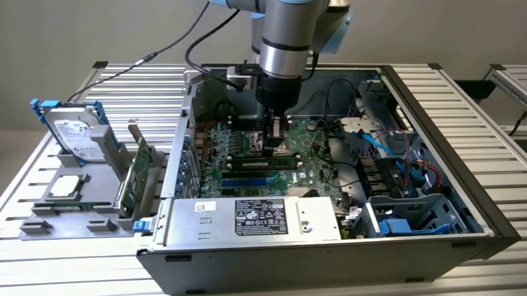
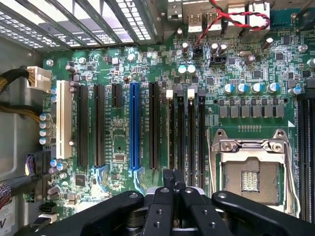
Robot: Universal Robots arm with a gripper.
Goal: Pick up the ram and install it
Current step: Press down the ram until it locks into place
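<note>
A gray table of metal slats (image 1: 99, 80) holds one open computer case (image 1: 329, 271), and the wall behind is plain. At the exterior view's left, one gray stand (image 1: 74, 206) holds one hard drive (image 1: 74, 132) and one green card (image 1: 140, 169). One arm reaches down into the case. Its gripper (image 1: 274, 147) hangs over the main board (image 1: 239, 139). The one ram (image 1: 263, 163) lies in a slot just near of the gripper. The wrist view shows the fingers (image 2: 169, 179) pressed together with nothing between them, plus one blue slot (image 2: 134, 125), one white slot (image 2: 62, 120) and one chip socket (image 2: 249, 167).
</note>
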